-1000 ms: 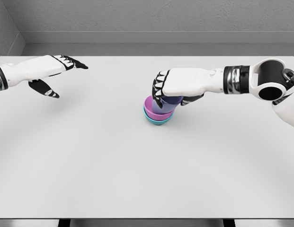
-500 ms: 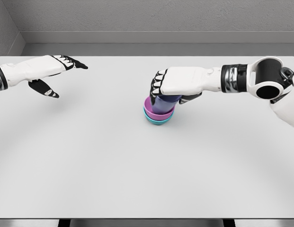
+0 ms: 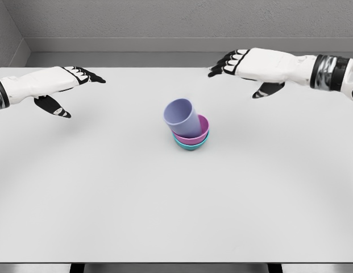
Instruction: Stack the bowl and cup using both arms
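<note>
Grey walls close off the back of the scene, and below them a broad pale table [image 3: 108, 199] fills almost the whole head view. Near its middle sits the stack: a teal bowl [image 3: 190, 145] at the bottom, a pink bowl [image 3: 200, 132] nested inside it, and a lavender cup [image 3: 182, 118] standing in the pink bowl.

What has just changed is the right hand [image 3: 253, 65]. Half a second ago it was clamped down over the cup, covering most of it; now it has let go and pulled up and back toward the far right of the table, well apart from the stack, fingers spread and holding nothing. With the hand gone the cup shows in full. It is not upright: it leans to the left, its open mouth tipped up and toward the left, its base resting in the pink bowl. The cup appears empty as far as its mouth can be seen.

The left hand [image 3: 59, 85] hangs over the far left of the table exactly where it was a second ago, fingers stretched out and thumb dropped below, gripping nothing, well apart from the bowls.

Judged from how things lie, the stacking looks done, since cup and both bowls are in one pile and both hands are clear. The one doubt is the lean of the cup, which could let it tip out over the left rim
</note>
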### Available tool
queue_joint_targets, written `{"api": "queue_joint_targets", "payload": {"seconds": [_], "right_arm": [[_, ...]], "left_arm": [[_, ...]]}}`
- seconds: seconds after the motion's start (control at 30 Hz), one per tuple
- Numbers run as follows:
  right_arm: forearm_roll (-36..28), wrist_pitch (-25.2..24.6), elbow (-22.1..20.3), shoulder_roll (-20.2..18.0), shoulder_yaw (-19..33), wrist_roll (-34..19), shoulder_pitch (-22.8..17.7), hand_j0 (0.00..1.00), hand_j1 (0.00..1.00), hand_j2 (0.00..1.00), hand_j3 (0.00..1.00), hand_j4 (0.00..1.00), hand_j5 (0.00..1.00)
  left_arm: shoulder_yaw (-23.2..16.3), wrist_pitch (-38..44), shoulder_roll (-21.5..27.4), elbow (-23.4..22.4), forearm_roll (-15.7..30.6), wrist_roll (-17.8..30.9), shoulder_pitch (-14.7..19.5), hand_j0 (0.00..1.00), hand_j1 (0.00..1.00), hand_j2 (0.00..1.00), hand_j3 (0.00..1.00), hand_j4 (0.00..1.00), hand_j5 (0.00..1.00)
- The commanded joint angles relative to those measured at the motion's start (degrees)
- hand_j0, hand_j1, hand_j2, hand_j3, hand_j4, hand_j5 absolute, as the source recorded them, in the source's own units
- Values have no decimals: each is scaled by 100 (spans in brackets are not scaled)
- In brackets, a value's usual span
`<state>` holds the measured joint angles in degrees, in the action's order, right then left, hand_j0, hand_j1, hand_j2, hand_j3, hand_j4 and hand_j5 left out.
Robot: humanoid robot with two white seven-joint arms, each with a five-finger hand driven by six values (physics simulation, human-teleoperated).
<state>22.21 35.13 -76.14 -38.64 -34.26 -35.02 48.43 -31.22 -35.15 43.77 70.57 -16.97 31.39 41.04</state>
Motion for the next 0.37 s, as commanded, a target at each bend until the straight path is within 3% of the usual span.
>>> {"api": "queue_joint_targets", "payload": {"seconds": [0.0, 0.07, 0.33], "right_arm": [[29, -13, 934, -65, 165, 2, -17, 100, 100, 100, 100, 100, 100], [328, -13, 1066, -65, 165, 2, -158, 100, 100, 100, 100, 100, 100], [328, -13, 1066, -162, 209, 2, -264, 100, 100, 100, 100, 100, 100]], "left_arm": [[11, 15, -18, 0, 54, -19, 0, 100, 100, 100, 100, 100, 100], [11, 15, -9, -52, 89, -28, -9, 100, 100, 100, 100, 100, 100], [2, 15, -35, -175, 80, -28, -44, 100, 100, 100, 100, 100, 100]]}}
